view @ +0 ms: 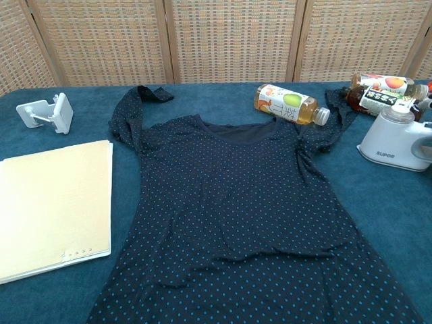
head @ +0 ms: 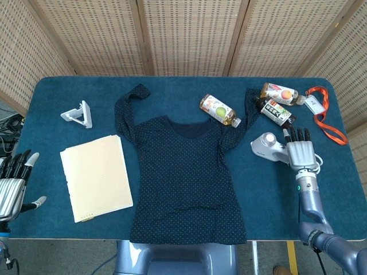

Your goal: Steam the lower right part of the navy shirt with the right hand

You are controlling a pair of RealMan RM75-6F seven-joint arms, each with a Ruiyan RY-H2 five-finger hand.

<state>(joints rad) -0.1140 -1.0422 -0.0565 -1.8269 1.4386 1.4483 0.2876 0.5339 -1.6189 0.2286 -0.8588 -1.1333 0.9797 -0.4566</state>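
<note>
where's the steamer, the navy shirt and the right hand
steamer [view: 395,140]: chest view, on its white body.
navy shirt [head: 184,172]: head view, middle of the dotted front.
right hand [head: 300,152]: head view, back of the hand over the steamer's handle.

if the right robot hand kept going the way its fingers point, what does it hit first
Likely the dark-labelled drink bottle lying just beyond the right robot hand, though depth is unclear and it may pass beside it.
</note>
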